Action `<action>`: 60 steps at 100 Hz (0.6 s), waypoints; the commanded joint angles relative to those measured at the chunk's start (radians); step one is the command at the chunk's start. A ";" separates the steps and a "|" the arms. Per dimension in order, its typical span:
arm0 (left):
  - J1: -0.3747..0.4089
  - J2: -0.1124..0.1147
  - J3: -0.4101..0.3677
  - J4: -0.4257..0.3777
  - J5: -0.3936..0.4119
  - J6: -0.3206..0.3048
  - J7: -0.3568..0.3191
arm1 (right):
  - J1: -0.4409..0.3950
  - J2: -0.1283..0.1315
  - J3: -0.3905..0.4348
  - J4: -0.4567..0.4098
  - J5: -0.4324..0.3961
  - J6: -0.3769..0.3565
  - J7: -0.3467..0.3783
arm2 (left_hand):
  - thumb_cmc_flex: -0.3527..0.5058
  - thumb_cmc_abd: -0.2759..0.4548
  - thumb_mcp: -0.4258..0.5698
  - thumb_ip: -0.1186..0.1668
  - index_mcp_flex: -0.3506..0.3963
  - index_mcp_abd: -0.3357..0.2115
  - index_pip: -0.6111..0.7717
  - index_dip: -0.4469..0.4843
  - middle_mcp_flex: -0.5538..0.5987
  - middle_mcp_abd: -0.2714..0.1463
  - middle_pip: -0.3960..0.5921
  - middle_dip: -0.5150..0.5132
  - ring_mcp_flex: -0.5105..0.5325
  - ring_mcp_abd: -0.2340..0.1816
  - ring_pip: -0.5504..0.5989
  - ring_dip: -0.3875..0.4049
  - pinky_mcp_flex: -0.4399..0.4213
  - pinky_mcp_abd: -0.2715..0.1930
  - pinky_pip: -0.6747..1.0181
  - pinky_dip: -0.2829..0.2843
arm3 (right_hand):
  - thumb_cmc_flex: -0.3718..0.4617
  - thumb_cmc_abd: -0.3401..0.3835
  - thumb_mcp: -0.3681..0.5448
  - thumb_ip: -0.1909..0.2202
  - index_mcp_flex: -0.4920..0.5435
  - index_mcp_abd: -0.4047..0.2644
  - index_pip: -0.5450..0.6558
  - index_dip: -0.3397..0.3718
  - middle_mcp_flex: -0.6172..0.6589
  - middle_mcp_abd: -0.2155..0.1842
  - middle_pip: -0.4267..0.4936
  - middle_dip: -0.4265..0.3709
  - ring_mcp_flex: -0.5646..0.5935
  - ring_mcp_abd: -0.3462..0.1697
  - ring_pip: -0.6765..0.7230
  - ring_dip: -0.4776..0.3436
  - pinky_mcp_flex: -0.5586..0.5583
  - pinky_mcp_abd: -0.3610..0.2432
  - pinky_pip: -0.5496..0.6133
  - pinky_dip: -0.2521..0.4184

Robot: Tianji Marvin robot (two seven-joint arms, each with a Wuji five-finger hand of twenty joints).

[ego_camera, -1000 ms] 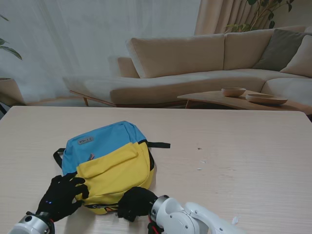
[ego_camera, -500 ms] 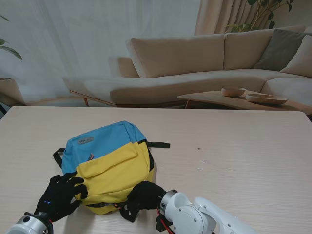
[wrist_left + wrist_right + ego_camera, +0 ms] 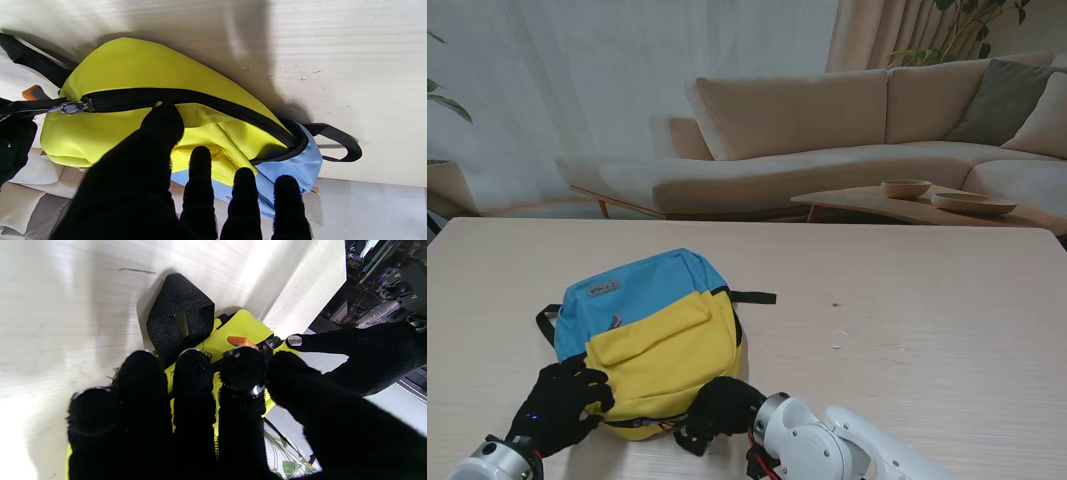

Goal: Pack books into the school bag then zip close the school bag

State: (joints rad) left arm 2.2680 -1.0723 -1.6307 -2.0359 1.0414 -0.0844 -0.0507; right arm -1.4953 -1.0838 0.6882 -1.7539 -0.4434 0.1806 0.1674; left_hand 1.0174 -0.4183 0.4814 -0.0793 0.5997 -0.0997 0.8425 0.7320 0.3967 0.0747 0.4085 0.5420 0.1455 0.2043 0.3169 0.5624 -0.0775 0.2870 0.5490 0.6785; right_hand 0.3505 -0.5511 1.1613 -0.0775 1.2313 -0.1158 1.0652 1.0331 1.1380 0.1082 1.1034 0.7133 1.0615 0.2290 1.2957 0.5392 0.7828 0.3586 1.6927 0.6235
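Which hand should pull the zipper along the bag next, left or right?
Right. The right hand is already bunched at the zipper pull on the school bag. The left hand lies spread on the yellow panel, better placed to hold it down.

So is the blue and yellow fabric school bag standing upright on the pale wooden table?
No, the blue and yellow school bag lies flat on the pale wooden table, front pocket up.

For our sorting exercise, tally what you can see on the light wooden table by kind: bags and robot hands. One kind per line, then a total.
School bag: 1
Robot hands, the left hand and the right hand: 2
Books in view: 0
Total: 3
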 commanded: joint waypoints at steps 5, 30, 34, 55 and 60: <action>0.012 -0.003 -0.001 -0.002 0.003 0.002 -0.021 | -0.017 0.004 0.029 0.002 -0.009 -0.008 0.025 | 0.018 0.026 0.067 -0.008 0.080 -0.122 0.110 0.211 0.024 -0.024 0.030 0.038 0.004 0.008 0.010 0.024 -0.016 0.007 0.022 0.010 | -0.052 0.012 -0.037 0.041 0.052 0.010 0.036 0.025 0.018 0.000 0.019 0.012 0.041 0.012 0.029 -0.001 0.010 -0.003 0.090 0.002; 0.014 -0.004 -0.007 0.000 0.009 -0.002 -0.011 | -0.052 0.009 0.115 0.007 -0.006 -0.027 0.038 | -0.045 -0.002 0.181 -0.015 0.086 -0.135 0.132 0.385 0.018 -0.049 0.045 0.060 0.001 0.004 0.008 0.023 -0.016 0.003 0.014 0.009 | -0.050 0.010 -0.036 0.041 0.052 0.015 0.035 0.025 0.015 0.005 0.017 0.011 0.035 0.016 0.028 -0.001 0.009 -0.003 0.089 0.001; 0.014 -0.004 -0.007 -0.001 0.010 -0.001 -0.013 | -0.057 0.011 0.128 0.008 -0.006 -0.033 0.043 | -0.058 -0.006 0.199 -0.014 0.089 -0.139 0.125 0.405 0.019 -0.052 0.045 0.062 0.001 0.004 0.005 0.022 -0.016 0.002 0.011 0.009 | -0.051 0.011 -0.037 0.040 0.051 0.016 0.034 0.025 0.015 0.005 0.017 0.011 0.035 0.016 0.028 -0.001 0.009 -0.003 0.089 0.001; 0.016 -0.005 -0.011 -0.001 0.011 0.002 -0.007 | -0.067 0.015 0.182 0.022 -0.013 -0.046 0.059 | -0.081 -0.018 0.235 -0.009 0.105 -0.146 0.124 0.442 0.025 -0.059 0.045 0.065 0.000 0.007 0.002 0.022 -0.017 0.000 0.004 0.009 | -0.050 0.014 -0.037 0.040 0.049 0.015 0.032 0.025 0.012 0.004 0.015 0.010 0.033 0.015 0.025 -0.001 0.002 -0.002 0.085 0.001; 0.019 -0.006 -0.014 -0.003 0.013 0.001 -0.005 | -0.066 0.015 0.193 0.029 -0.012 -0.046 0.060 | -0.085 -0.019 0.238 -0.008 0.106 -0.150 0.124 0.446 0.025 -0.062 0.045 0.065 0.001 0.005 0.002 0.021 -0.017 0.000 0.005 0.010 | -0.051 0.014 -0.038 0.040 0.049 0.015 0.032 0.025 0.012 0.002 0.014 0.010 0.032 0.015 0.025 -0.001 0.001 -0.003 0.085 0.001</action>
State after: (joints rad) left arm 2.2694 -1.0731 -1.6373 -2.0362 1.0518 -0.0859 -0.0417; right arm -1.5578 -1.0744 0.8698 -1.7415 -0.4508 0.1321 0.2142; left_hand 0.9176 -0.4497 0.6201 -0.0804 0.5986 -0.1697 0.8352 1.0733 0.4076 0.0390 0.4344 0.5865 0.1455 0.2044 0.3169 0.5635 -0.0775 0.2877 0.5491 0.6785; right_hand 0.3505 -0.5511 1.1611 -0.0775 1.2313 -0.1190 1.0652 1.0343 1.1380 0.1082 1.1034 0.7134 1.0615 0.2290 1.2957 0.5392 0.7823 0.3586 1.6927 0.6234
